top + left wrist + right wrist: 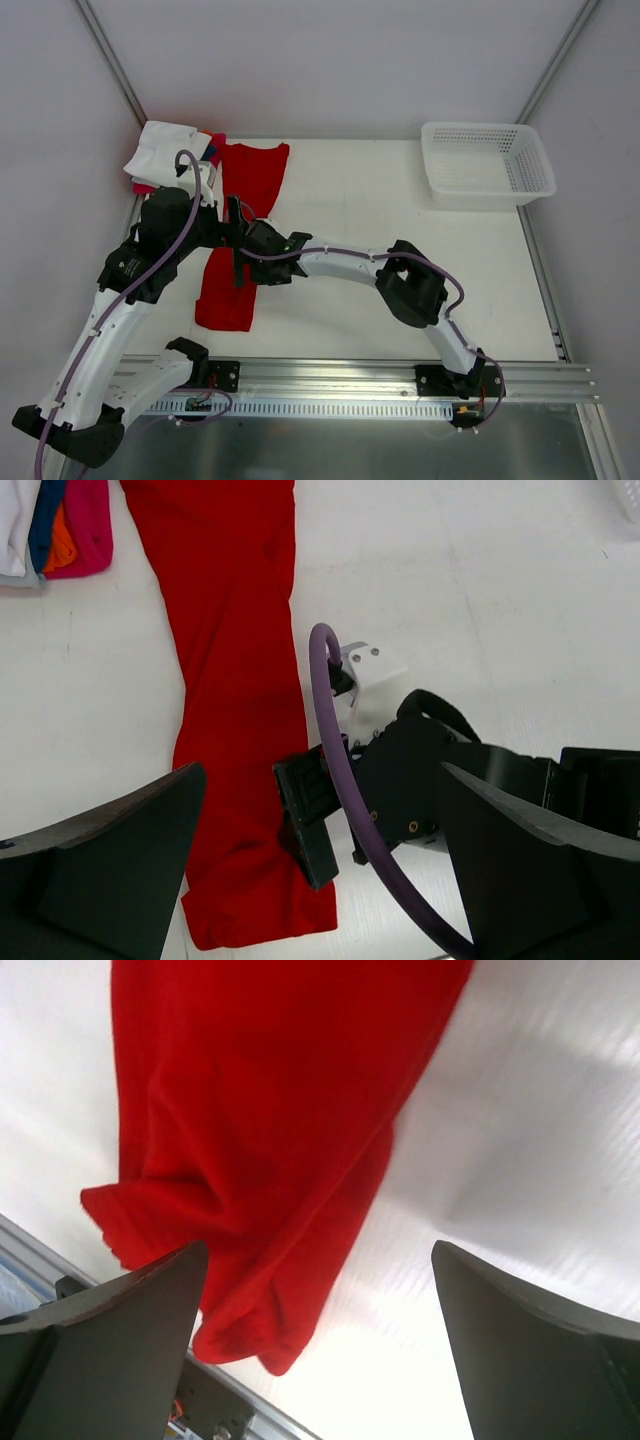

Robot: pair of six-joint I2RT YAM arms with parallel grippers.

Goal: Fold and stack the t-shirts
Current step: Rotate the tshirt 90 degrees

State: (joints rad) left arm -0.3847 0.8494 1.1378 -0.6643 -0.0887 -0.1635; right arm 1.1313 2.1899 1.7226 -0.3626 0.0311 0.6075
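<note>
Basket at far right; red t-shirt on table, well apart.

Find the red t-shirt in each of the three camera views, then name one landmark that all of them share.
Top external: the red t-shirt lies as a long strip left of centre, its middle covered.
Left wrist: it runs from top to bottom, left of centre.
Right wrist: it fills the upper left.
Shared landmark: the white table under it.
</note>
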